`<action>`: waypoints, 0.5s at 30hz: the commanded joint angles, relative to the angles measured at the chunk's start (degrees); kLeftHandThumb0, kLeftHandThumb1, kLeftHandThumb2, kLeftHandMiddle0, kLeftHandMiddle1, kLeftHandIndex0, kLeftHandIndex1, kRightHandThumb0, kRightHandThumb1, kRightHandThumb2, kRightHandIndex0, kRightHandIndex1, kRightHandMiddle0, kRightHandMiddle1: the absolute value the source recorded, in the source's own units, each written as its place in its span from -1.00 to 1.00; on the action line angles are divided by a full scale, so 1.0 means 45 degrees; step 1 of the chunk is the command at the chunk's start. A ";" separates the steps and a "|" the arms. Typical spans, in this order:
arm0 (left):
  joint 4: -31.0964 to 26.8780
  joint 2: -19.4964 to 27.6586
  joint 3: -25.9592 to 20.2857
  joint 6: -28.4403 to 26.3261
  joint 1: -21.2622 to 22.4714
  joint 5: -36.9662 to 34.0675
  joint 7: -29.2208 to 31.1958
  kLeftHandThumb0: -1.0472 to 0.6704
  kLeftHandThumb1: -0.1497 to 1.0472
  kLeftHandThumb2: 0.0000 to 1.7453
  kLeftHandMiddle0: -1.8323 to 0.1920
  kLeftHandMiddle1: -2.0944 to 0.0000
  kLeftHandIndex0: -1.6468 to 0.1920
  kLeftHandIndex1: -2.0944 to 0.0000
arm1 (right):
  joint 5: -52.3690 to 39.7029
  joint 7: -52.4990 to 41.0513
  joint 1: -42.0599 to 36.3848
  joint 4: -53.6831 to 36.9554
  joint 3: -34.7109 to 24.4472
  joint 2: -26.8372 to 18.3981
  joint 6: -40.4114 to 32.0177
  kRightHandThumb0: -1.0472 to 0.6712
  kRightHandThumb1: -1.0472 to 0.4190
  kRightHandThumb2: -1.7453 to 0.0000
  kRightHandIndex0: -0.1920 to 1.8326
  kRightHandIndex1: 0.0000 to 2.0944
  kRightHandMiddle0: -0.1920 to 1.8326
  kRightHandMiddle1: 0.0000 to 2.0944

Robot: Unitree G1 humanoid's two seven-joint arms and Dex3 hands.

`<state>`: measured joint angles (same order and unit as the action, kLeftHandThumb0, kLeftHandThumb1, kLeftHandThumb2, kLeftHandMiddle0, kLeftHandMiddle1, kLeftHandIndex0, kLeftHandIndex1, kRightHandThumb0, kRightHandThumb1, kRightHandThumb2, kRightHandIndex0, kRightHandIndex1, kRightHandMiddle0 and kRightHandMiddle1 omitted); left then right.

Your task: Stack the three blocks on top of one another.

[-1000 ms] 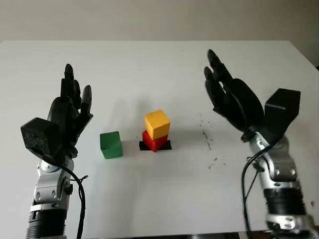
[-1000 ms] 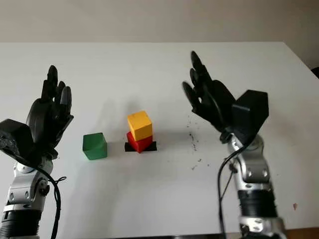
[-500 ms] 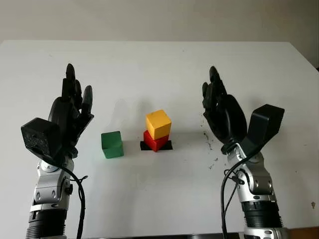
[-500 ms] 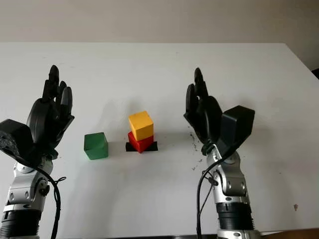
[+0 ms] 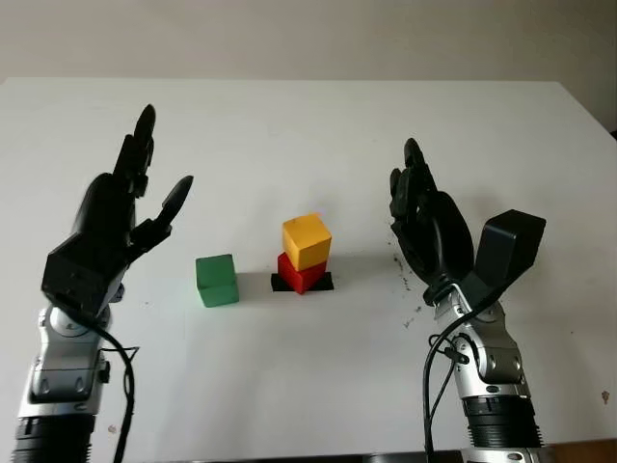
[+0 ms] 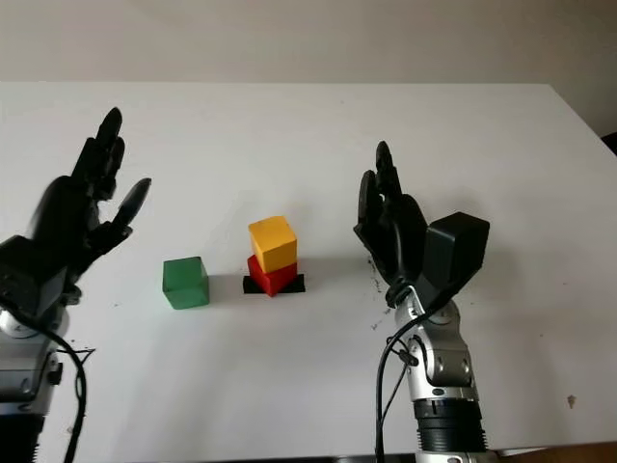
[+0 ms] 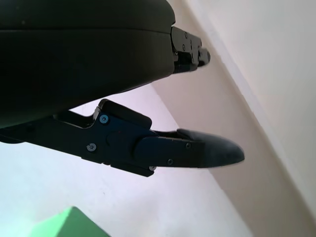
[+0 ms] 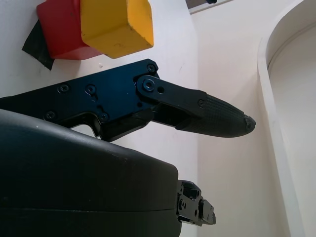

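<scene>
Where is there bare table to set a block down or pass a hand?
Bare table: far side beyond the yellow block, near side before the green block. Tight: the green-red block gap, flanked by open left hand and right hand.

A yellow block [image 5: 307, 240] sits on a red block [image 5: 298, 273], which lies on a black patch [image 5: 322, 283]. The green block [image 5: 216, 280] is plain green. The table [image 5: 308, 125] is white, with dark specks [image 5: 403, 270]. Both hands are black on silver forearms.
</scene>
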<state>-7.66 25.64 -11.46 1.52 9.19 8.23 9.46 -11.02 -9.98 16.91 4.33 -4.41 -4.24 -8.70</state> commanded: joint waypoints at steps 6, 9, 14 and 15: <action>-0.2060 0.2101 -0.0235 -0.0297 -0.1246 0.1344 0.1373 -0.65 0.92 -0.94 0.83 0.97 0.47 0.92 | -0.0043 0.0112 0.0103 -0.0297 -0.0089 -0.0052 -0.0233 -0.63 -1.00 0.20 -1.00 -1.00 -1.00 -1.00; -0.2650 0.2428 -0.0295 -0.0616 -0.1559 0.1902 0.1568 -0.61 0.88 -0.95 0.84 0.96 0.40 0.91 | -0.0032 0.0108 0.0129 -0.0297 -0.0090 -0.0080 -0.0248 -0.63 -1.00 0.20 -1.00 -1.00 -1.00 -1.00; -0.2782 0.2705 -0.0151 -0.0389 -0.1874 0.2481 0.1785 -0.59 0.85 -0.95 0.84 0.95 0.39 0.94 | 0.0006 0.0183 0.0145 -0.0346 -0.0110 -0.0096 -0.0293 -0.63 -1.00 0.21 -1.00 -1.00 -1.00 -1.00; -0.2753 0.2724 -0.0130 -0.0380 -0.1919 0.2422 0.1897 -0.59 0.85 -0.94 0.84 0.95 0.41 0.95 | 0.0010 0.0214 0.0142 -0.0379 -0.0113 -0.0090 -0.0302 -0.63 -1.00 0.21 -1.00 -1.00 -1.00 -1.00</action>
<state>-19.38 37.21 -12.25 -0.71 1.17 19.24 17.51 -11.06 -9.19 16.96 4.03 -4.61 -4.25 -9.85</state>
